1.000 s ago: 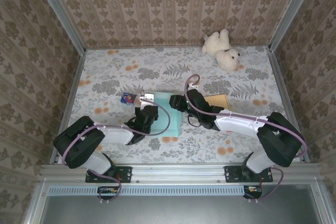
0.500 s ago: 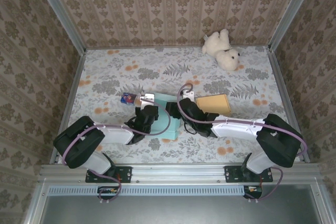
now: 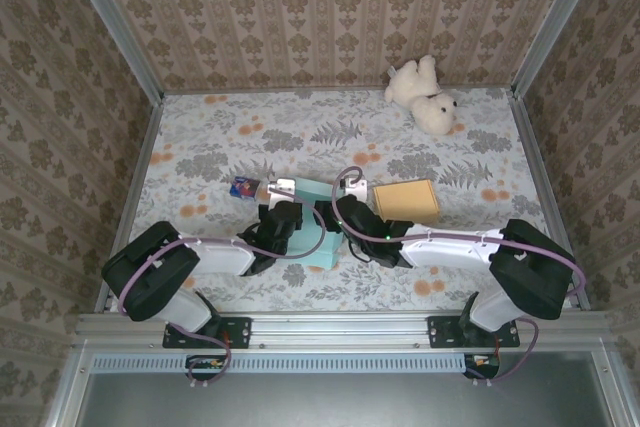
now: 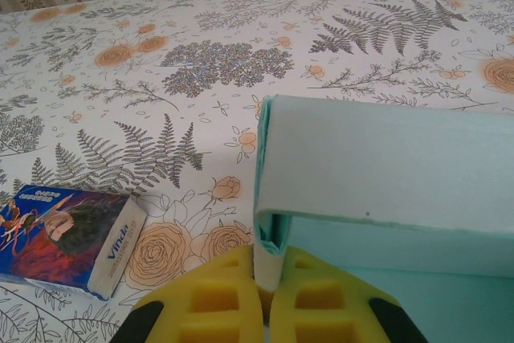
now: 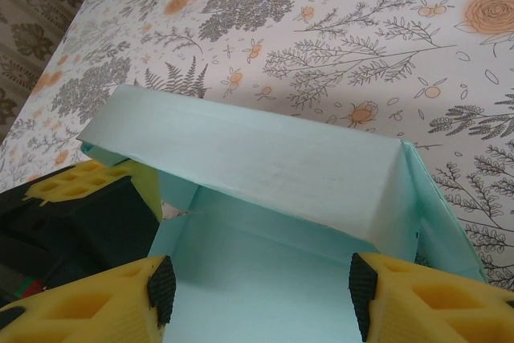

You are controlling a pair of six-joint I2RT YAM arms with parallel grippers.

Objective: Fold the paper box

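A pale teal paper box sits on the floral tablecloth near the front middle of the table, between my two arms. It is partly formed, with its walls raised and its top open.

My left gripper is pinched shut on a corner of the box, and the thin wall edge is caught between the yellow pads. From the left wrist, a long wall runs off to the right from that corner.

My right gripper hangs over the box interior from the opposite side. Its jaws stand wide apart and the teal floor shows between them. I cannot tell whether either fingertip touches a wall.

A small blue printed carton lies flat just left of the box. A tan flat packet lies just right of it. A white teddy bear lies by the back wall, well away.
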